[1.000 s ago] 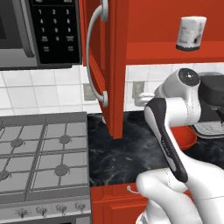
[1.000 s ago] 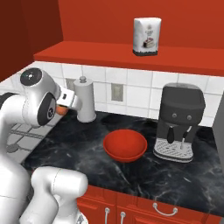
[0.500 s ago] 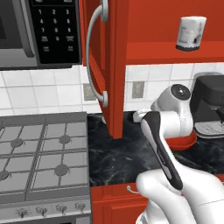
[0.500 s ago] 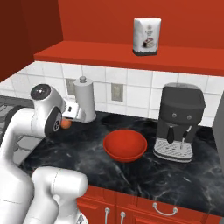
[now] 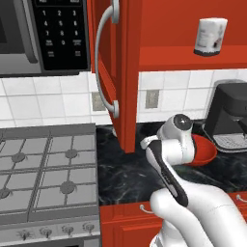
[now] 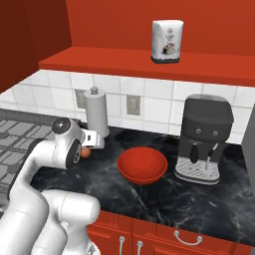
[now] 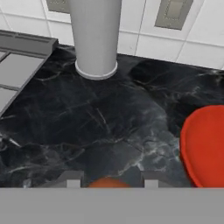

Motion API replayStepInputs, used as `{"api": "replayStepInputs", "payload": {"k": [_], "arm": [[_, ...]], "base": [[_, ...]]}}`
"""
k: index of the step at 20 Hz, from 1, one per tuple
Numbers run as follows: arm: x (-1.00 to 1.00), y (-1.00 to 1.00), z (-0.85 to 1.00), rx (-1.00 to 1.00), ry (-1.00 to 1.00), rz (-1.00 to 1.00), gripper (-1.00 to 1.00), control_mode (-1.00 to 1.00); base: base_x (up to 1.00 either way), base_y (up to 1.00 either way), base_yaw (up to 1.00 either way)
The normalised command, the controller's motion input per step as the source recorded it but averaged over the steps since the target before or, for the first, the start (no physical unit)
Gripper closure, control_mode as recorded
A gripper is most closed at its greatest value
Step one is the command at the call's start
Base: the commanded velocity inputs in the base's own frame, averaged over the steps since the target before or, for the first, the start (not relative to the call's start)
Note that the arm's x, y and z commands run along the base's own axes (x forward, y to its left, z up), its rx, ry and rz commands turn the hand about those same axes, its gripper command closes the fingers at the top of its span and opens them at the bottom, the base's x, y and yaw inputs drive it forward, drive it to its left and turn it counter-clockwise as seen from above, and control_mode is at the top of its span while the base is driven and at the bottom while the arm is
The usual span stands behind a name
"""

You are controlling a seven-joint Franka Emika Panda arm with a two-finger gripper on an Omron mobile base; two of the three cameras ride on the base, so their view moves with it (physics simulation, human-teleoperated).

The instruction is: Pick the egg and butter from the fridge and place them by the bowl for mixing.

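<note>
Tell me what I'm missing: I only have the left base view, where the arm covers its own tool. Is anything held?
Observer: Yes. In the right base view the tool has the egg between its tips, low over the black counter.
Operator: Where is that relative to the bowl?
Observer: The egg is beside the red bowl, between it and the stove, apart from its rim.
Operator: Anything standing close by?
Observer: A grey paper towel holder stands upright against the tiled wall, just beyond the tool.
</note>
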Motion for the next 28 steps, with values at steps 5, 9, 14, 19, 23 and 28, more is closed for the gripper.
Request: {"api": "replayStepInputs", "payload": {"k": [5, 9, 14, 19, 23, 28], "arm": [[0.72, -0.03, -0.28, 0.00, 0.02, 0.04, 1.00, -1.00], [0.29, -0.04, -0.02, 0.00, 0.01, 0.01, 1.00, -1.00], [-0.17, -0.35, 0.00, 0.01, 0.00, -0.13, 1.00, -1.00], [-0.02, -0.21, -0.01, 0.00, -0.04, -0.23, 1.00, -1.00], [0.00, -0.03, 0.00, 0.00, -0.07, -0.20, 1.00, -1.00], [0.04, 0.00, -0.01, 0.00, 0.00, 0.00, 1.00, -1.00]], "base": [[0.00, 0.00, 0.00], [0.00, 0.00, 0.00], [0.00, 0.00, 0.00], [0.00, 0.00, 0.00], [0.00, 0.00, 0.00], [0.00, 0.00, 0.00]]}}
